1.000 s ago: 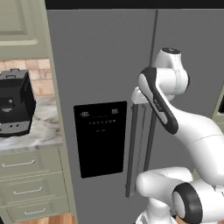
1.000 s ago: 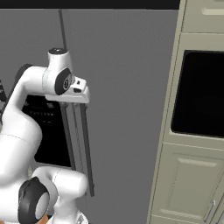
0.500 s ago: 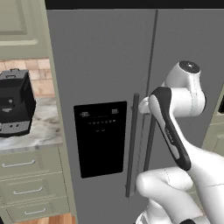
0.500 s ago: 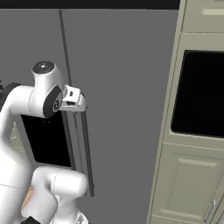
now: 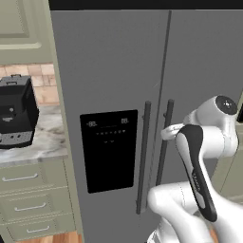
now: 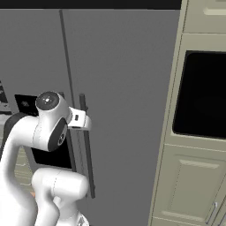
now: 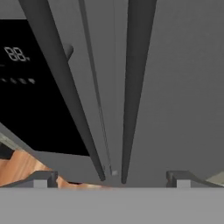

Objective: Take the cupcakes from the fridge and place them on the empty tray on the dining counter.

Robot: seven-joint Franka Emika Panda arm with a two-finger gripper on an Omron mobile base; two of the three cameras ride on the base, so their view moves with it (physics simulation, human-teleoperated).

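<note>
The gripper stands spread wide with nothing between its fingers, pointed at the front of the fridge. In the hand view the right door's handle runs from about 12 o'clock down toward 6, just off the middle of the gap between the tips, while the left door's handle slants off toward 10 o'clock; the seam between the doors lies between the two bars. Neither bar is touched.

From the left base view the hand sits at about 3 o'clock, just in front of the right handle, and the black dispenser panel lies at 8 o'clock of it. Farther out at 9 o'clock a black coffee machine stands on a short marble counter. In the right base view a tall cabinet with a dark oven window stands at 3 o'clock of the fridge.

Both doors are shut, so the cupcakes – presumably inside – are hidden, and the tray is elsewhere.

Risks, as I judge them: the handles stand close together, so a slight sideways error could catch the wrong bar or wedge a finger in between – and a shallow grip could slip off when the door is pulled
</note>
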